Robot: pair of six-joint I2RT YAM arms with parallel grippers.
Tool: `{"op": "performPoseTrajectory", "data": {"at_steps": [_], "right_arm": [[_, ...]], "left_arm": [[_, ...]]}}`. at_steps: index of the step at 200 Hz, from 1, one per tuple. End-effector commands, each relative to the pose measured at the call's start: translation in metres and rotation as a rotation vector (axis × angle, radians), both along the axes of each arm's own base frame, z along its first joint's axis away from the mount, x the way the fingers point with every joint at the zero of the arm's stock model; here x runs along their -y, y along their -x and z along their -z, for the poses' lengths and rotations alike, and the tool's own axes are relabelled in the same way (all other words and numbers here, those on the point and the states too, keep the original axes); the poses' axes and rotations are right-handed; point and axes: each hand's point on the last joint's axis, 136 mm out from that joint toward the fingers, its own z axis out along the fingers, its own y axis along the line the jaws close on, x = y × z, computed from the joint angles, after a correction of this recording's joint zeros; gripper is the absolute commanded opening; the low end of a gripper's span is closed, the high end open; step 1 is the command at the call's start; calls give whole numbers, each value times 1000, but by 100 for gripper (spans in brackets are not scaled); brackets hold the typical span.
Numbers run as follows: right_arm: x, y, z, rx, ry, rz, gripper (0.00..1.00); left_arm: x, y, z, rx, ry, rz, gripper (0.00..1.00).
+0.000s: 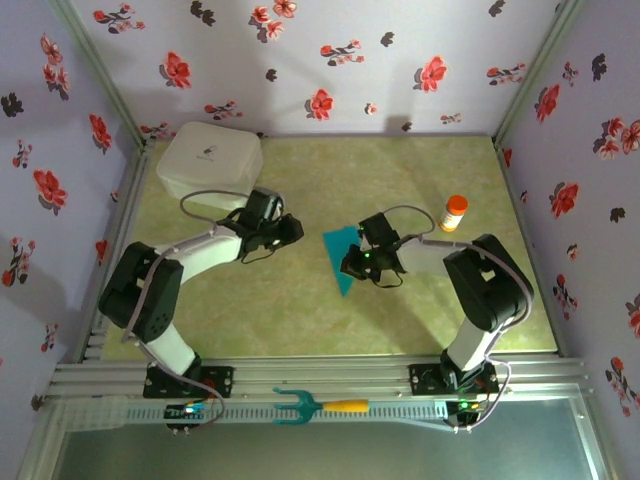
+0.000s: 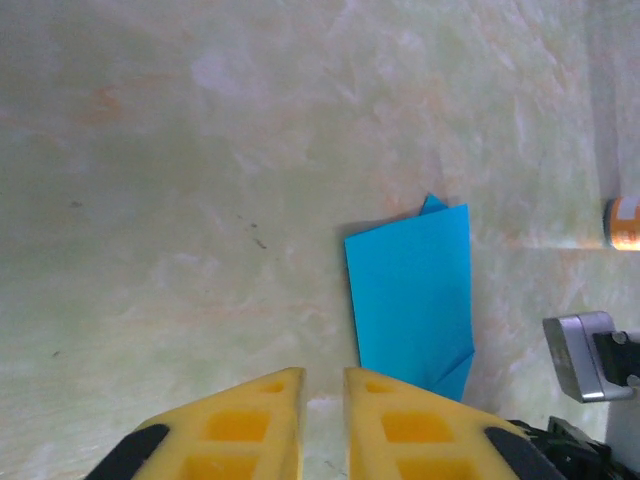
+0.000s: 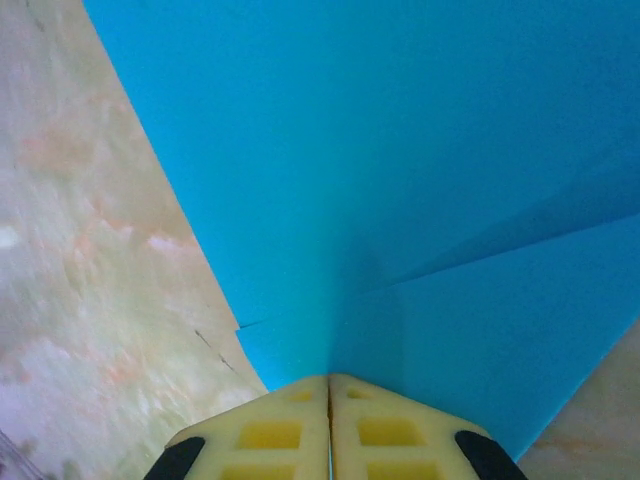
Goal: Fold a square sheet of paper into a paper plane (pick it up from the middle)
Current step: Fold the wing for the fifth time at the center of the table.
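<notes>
Pinching folded teal paper, right pincer closed; left pincer slightly parted, empty

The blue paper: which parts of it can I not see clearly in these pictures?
- Top view: the right side of the blue paper is hidden under the right gripper.
- Right wrist view: its outline is cut off by the top and right edges.
- Left wrist view: its layers are too faint to count.

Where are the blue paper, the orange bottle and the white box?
blue paper (image 1: 340, 256): top view, on its flat middle.
orange bottle (image 1: 454, 215): top view, on its orange body.
white box (image 1: 210, 160): top view, on the centre of its lid.
</notes>
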Motion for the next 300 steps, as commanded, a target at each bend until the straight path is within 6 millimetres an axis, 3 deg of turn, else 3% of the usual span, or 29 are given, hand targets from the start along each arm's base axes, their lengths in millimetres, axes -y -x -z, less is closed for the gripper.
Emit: {"op": "performPoseTrajectory", "data": {"at_steps": [1, 13, 38, 66, 86, 194, 229, 255, 300], "right_arm": [[15, 5, 17, -73, 15, 185, 9], [12, 4, 17, -78, -28, 229, 9], [5, 6, 17, -100, -86, 259, 9], [4, 7, 19, -107, -88, 260, 9], [4, 8, 18, -105, -89, 262, 9], [-6, 3, 8, -76, -148, 222, 12], [-9, -7, -20, 29, -178, 176, 19], [10, -12, -35, 93, -103, 179, 27], [58, -16, -38, 113, 15, 227, 34]], "left_arm": [[26, -6, -15, 17, 95, 64, 13], [38, -5, -17, 9, 131, 102, 7], [66, -2, -17, -9, 170, 185, 6], [96, 2, -6, -63, 198, 250, 5], [104, 4, 9, -125, 174, 251, 3], [100, 9, 68, -281, 65, 234, 1], [90, 16, 89, -308, 17, 221, 0], [87, 20, 92, -314, 8, 226, 0], [93, 36, 87, -307, 10, 336, 0]]}}
